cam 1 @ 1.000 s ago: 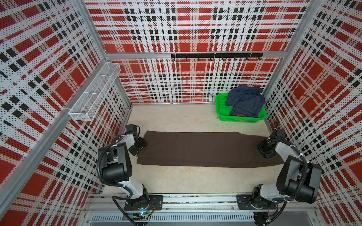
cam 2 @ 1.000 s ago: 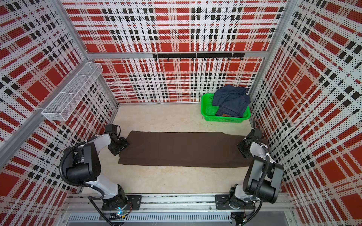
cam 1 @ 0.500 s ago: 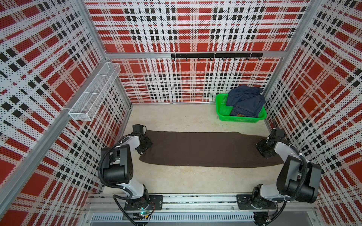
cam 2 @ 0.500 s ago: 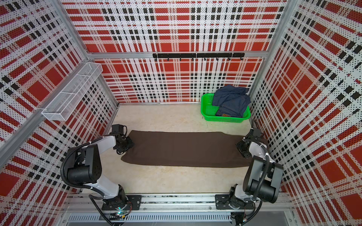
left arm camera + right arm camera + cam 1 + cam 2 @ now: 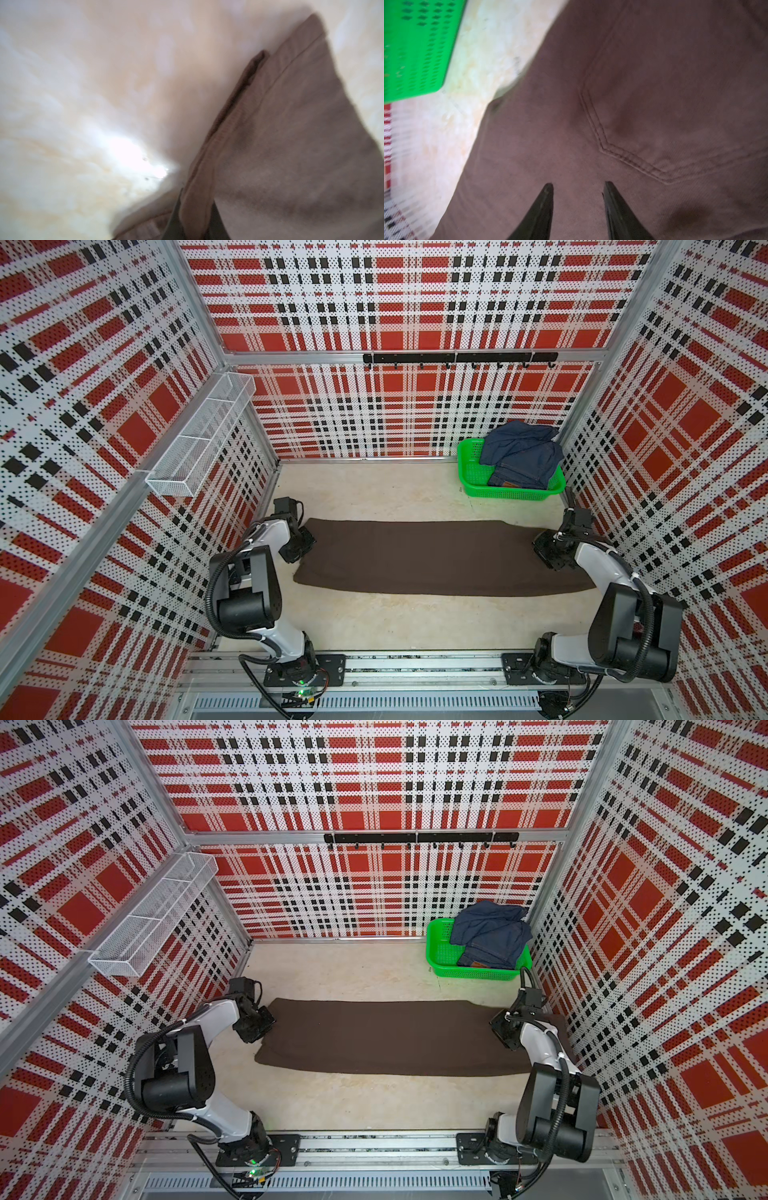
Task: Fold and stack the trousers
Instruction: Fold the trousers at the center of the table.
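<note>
The long dark brown trousers (image 5: 436, 558) lie flat across the floor in both top views, also at trousers (image 5: 386, 1038). My left gripper (image 5: 305, 545) is at their left end. In the left wrist view the left gripper (image 5: 196, 197) is shut on a raised fold of the trousers' edge (image 5: 197, 207), the cloth pinched between both dark fingers. My right gripper (image 5: 544, 549) hovers low over the right end. In the right wrist view the right gripper (image 5: 577, 187) is open over the cloth beside a stitched back pocket (image 5: 664, 116), with nothing between its fingers.
A green basket (image 5: 471, 477) stands at the back right, with blue denim jeans (image 5: 519, 456) piled in it. A white wire shelf (image 5: 199, 448) hangs on the left wall and a black hook rail (image 5: 457, 358) on the back wall. Both arm bases sit on the front rail.
My left gripper has closed on the edge of the trousers' left end. The right arm has moved a little left and up.
</note>
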`<state>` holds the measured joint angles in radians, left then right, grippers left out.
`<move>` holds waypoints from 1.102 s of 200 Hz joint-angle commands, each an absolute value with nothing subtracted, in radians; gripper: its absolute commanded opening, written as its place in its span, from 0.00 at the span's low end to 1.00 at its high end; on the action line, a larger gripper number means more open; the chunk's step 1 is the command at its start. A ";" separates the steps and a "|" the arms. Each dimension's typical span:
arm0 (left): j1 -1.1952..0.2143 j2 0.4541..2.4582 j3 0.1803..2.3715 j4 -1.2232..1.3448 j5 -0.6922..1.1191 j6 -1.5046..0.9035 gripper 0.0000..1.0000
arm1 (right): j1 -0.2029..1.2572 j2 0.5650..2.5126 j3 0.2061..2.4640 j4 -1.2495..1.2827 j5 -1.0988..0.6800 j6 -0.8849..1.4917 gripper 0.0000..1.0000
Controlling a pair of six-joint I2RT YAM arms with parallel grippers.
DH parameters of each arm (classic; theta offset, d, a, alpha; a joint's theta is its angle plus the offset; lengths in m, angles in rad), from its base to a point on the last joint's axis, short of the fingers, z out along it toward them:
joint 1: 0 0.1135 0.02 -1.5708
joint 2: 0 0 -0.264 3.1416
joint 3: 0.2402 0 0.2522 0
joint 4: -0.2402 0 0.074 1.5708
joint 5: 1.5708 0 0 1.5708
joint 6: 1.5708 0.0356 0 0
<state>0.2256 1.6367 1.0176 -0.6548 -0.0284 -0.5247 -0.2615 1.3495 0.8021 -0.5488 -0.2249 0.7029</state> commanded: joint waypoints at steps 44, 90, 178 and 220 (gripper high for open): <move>0.387 1.644 1.218 -0.746 -0.183 -0.430 0.00 | -0.173 1.289 0.770 -0.457 -0.325 0.672 0.43; 0.484 1.660 1.300 -0.755 -0.263 -0.442 0.00 | -0.132 1.324 0.783 -0.461 -0.313 0.654 0.44; 0.362 1.661 1.308 -0.749 -0.131 -0.408 0.00 | -0.097 1.438 0.775 -0.426 -0.324 0.633 0.44; 0.182 1.565 1.229 -0.750 -0.051 -0.446 0.00 | -0.092 1.468 0.762 -0.401 -0.330 0.635 0.44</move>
